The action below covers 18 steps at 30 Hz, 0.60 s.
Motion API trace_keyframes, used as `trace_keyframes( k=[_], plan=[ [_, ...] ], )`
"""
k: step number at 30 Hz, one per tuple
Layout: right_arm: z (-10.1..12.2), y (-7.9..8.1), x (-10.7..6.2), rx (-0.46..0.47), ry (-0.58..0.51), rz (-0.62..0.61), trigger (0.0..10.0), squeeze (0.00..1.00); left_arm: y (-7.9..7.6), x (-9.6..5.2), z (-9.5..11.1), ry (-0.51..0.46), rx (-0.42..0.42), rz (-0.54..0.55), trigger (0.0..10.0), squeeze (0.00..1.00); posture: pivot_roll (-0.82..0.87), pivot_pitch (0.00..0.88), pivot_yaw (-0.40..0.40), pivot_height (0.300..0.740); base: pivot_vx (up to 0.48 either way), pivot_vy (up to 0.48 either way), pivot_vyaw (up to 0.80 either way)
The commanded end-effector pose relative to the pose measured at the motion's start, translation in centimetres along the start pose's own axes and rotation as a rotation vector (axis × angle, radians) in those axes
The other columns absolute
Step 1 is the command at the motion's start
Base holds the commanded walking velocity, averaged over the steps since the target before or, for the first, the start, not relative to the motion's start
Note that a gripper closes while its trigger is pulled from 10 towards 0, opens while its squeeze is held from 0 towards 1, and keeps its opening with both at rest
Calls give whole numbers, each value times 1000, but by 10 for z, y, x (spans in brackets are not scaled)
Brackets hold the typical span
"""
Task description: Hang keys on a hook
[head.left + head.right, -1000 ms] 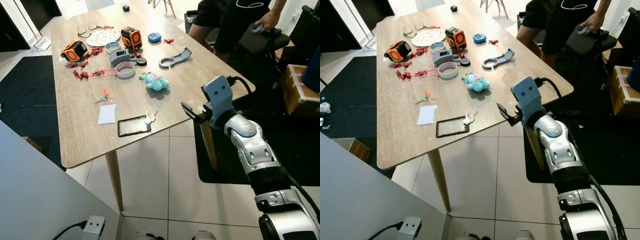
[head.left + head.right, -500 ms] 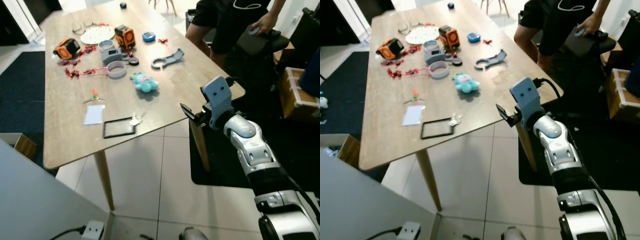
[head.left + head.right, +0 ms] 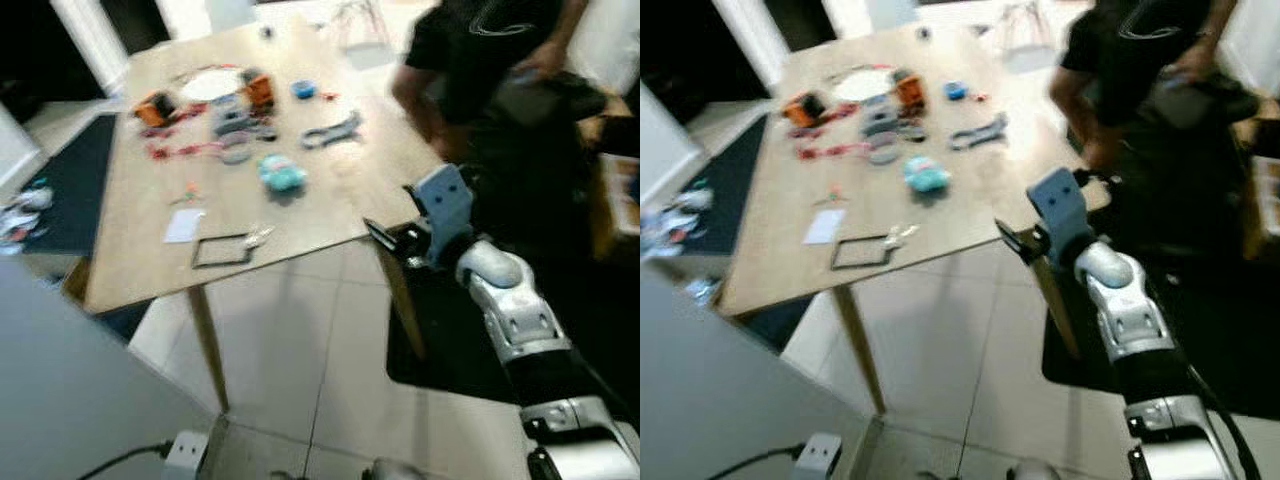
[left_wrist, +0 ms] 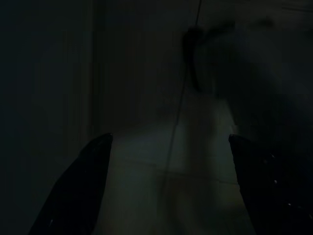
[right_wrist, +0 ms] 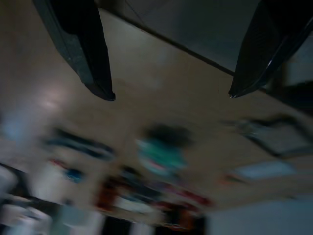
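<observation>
Holding our right gripper (image 3: 385,238) with black fingers spread wide and empty, we see small silver metal keys (image 3: 257,236) on the smooth wooden table (image 3: 130,270).

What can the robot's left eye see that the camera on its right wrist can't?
The left eye takes in the right arm with its gripper raised beside the table, the keys near the table's front edge, a person and the tiled floor. The right wrist camera shows that gripper's two black fingers spread apart, close up. Both see the wooden table and the teal toy, though blurred.
</observation>
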State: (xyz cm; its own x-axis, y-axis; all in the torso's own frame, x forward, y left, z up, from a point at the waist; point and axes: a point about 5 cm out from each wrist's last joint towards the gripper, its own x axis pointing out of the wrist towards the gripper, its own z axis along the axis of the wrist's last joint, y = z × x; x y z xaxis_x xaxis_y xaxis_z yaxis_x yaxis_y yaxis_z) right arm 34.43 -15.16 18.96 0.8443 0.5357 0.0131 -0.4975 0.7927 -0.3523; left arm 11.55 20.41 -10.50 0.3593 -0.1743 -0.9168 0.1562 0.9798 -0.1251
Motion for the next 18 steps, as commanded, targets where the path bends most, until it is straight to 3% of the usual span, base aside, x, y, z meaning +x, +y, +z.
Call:
trace_keyframes(
  k=[1, 10, 18],
  plan=[
    [3, 2, 0, 7, -18, 15, 10000, 0, -3, 1, -2, 16, 9, -9, 10000, 0, -124, 150, 127, 740, 0, 0, 0],
    [6, 1, 0, 16, -36, 10, 10000, 0, -9, 3, 2, 13, 21, -39, 10000, 0, -125, 149, 125, 740, 0, 0, 0],
    [7, 0, 1, 17, -37, 8, 10000, 0, -11, 3, 1, 22, 28, -53, 10000, 0, -124, 148, 122, 740, 0, -428, 0]
  ],
)
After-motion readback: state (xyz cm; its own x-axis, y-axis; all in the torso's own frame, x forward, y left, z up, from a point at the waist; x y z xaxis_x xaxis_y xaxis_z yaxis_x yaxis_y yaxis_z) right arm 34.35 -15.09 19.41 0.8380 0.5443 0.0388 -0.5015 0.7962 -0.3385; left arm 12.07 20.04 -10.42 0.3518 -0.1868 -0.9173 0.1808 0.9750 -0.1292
